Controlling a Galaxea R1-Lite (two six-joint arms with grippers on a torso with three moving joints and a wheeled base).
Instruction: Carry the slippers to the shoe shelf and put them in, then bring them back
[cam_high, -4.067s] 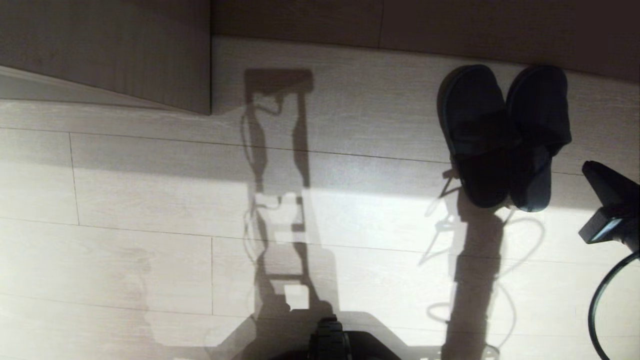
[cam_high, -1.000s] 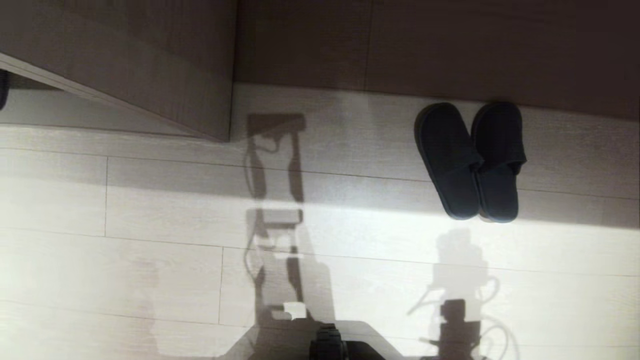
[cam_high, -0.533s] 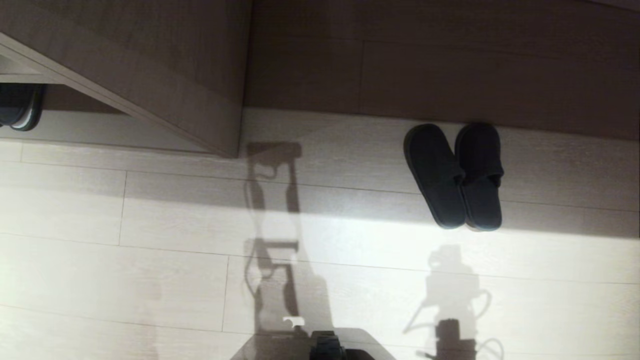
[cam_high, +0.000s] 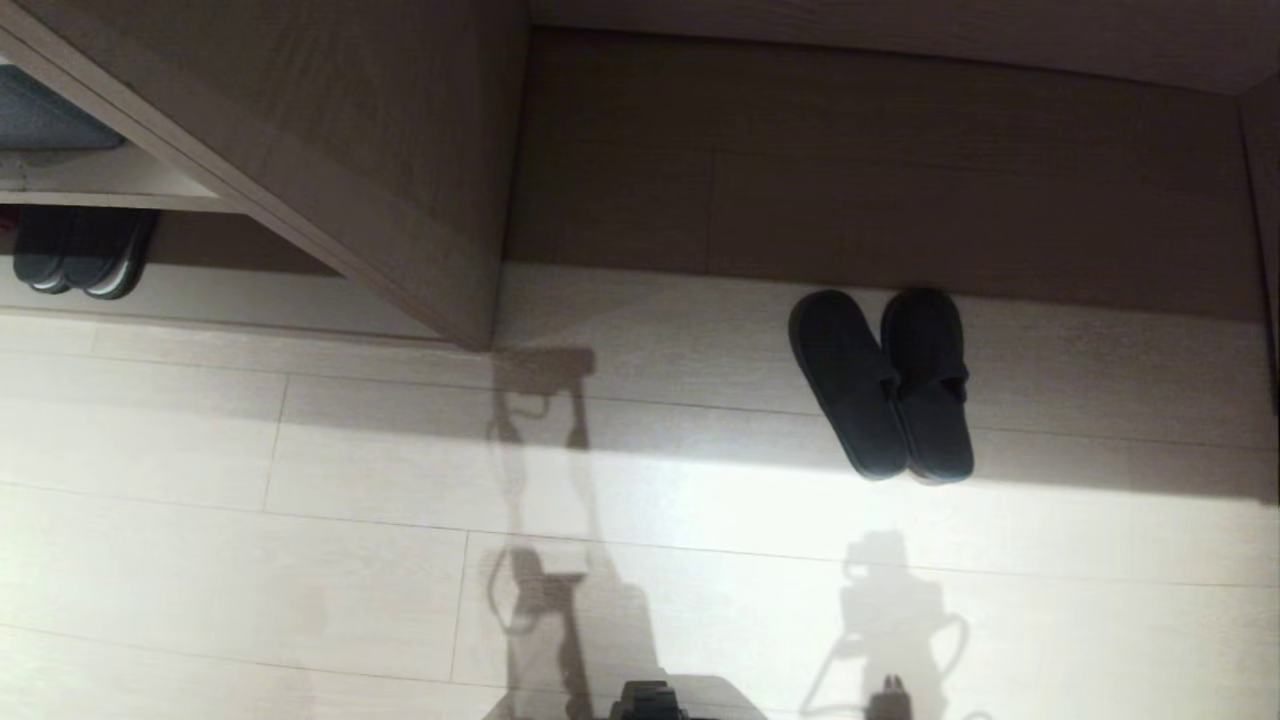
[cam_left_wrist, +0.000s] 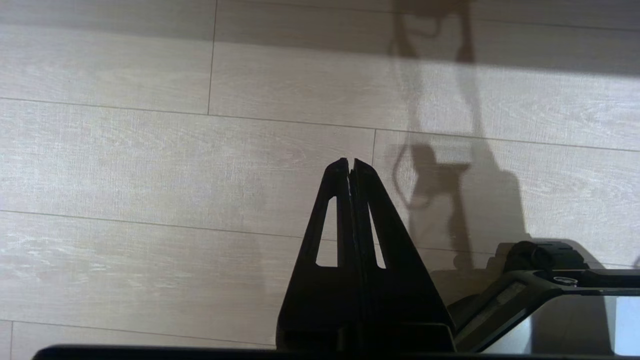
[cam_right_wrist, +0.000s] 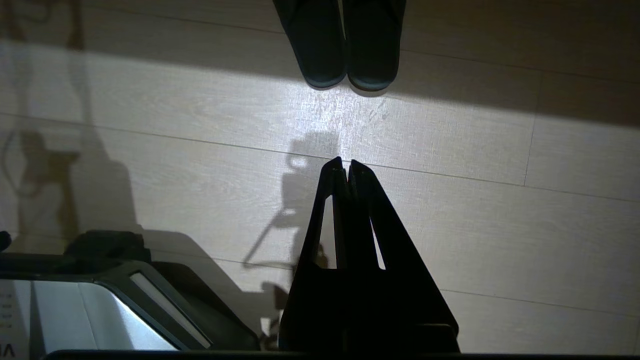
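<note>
Take the pair of flat, dark grey-black open-toe slippers (cam_high: 884, 385) as your landmark. They are lying side by side and touching on the pale wood-grain plank floor (cam_high: 300, 560), toes at the edge of a shadowed brown stretch of the floor, heels sitting at the edge of a bright band of sunlight.

Far to the left of the slippers you are seeing the low shoe shelf of light beige wood-grain laminate (cam_high: 330, 150), its angled side panel reaching toward the floor. Inside its lower opening, well apart from the slippers, another dark pair of shoes with pale sole rims (cam_high: 80, 250) is resting on the pale base board.

Your left hand (cam_left_wrist: 350, 162) is hanging over bare planks, well to the left of the slippers, its two black fingers clenched tip to tip on nothing.

Your right hand (cam_right_wrist: 346, 164) is pointing at the floor near the slipper heels, apart from them, and it too is clenched and empty. The robot's shadows are falling across the sunlit planks on the near side of the slippers.
</note>
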